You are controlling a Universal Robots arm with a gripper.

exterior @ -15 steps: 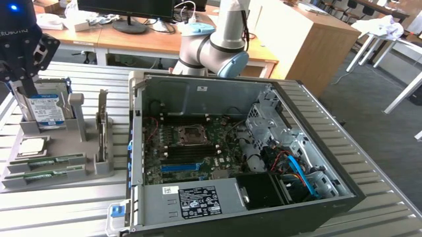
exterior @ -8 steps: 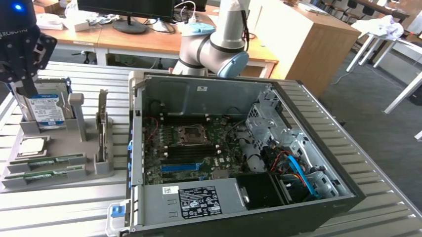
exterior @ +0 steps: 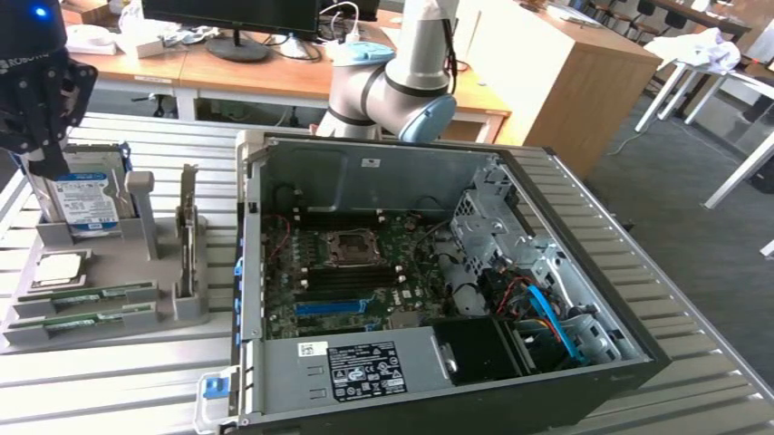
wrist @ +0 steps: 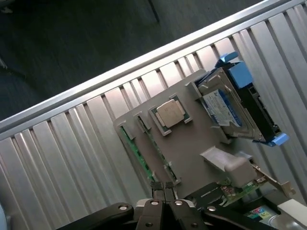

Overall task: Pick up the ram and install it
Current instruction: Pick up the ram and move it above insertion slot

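Observation:
Two slim green ram sticks (exterior: 103,294) (exterior: 97,319) stand on edge in slots of a grey holder (exterior: 121,337) at the exterior view's left. In the wrist view the same sticks (wrist: 136,153) (wrist: 154,143) lie side by side just beyond my fingertips. My gripper (exterior: 51,161) hangs high over the holder, about above the ram sticks. In the wrist view my gripper (wrist: 163,188) is shut, its two fingers pressed together with nothing between them.
The holder also carries a processor chip (wrist: 170,112), the blue-railed hard drive (wrist: 230,108) and an upright expansion card (exterior: 188,217). An open computer case (exterior: 629,362) lies to the exterior view's right, its motherboard (exterior: 351,272) exposed. All rest on a slatted metal table (exterior: 121,390).

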